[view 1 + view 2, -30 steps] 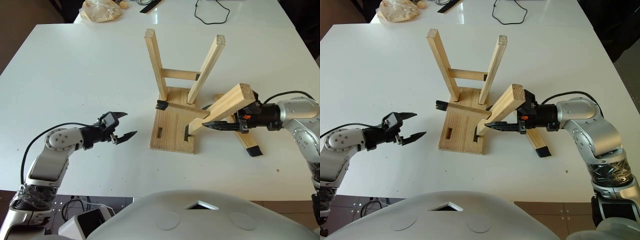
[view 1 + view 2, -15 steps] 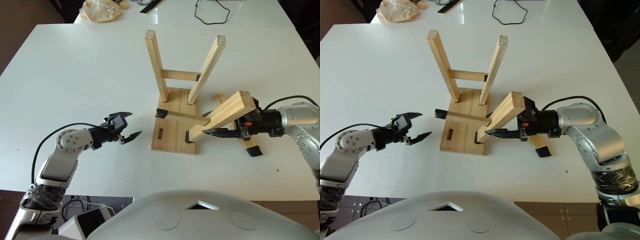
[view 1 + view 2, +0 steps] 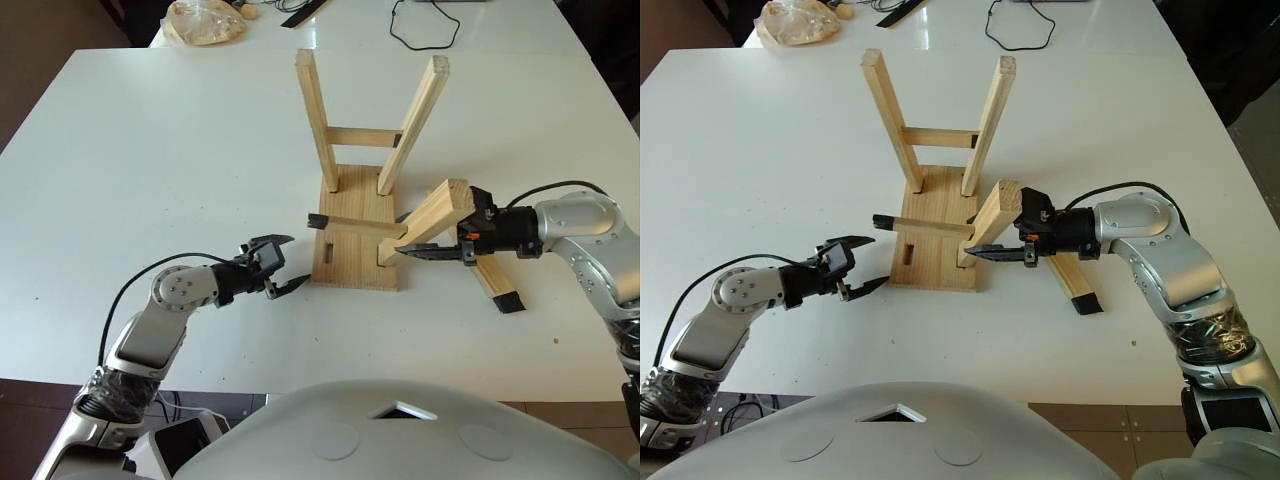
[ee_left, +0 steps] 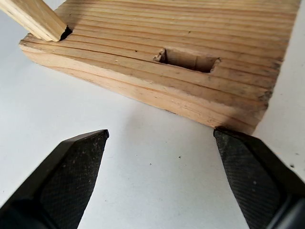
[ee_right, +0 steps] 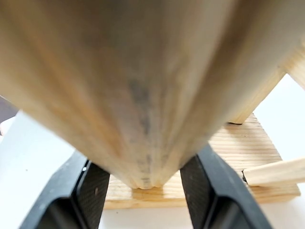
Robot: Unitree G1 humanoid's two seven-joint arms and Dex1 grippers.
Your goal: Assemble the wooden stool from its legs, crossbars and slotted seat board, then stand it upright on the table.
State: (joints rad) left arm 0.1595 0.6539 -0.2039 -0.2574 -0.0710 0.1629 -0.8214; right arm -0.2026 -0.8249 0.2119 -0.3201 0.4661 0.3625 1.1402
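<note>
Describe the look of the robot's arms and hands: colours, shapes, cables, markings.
The left arm and right arm have rounded silver-grey shells, each with a thin black cable. The left hand and right hand are black, with two tapering fingers and textured pads; the right bears a small orange mark.

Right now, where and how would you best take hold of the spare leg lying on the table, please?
Grip the spare leg across its narrow width, on bare wood beside its black cap, from above. It lies flat on the table, so probably only its long sides are reachable; its far part runs under the right end effector.
</note>
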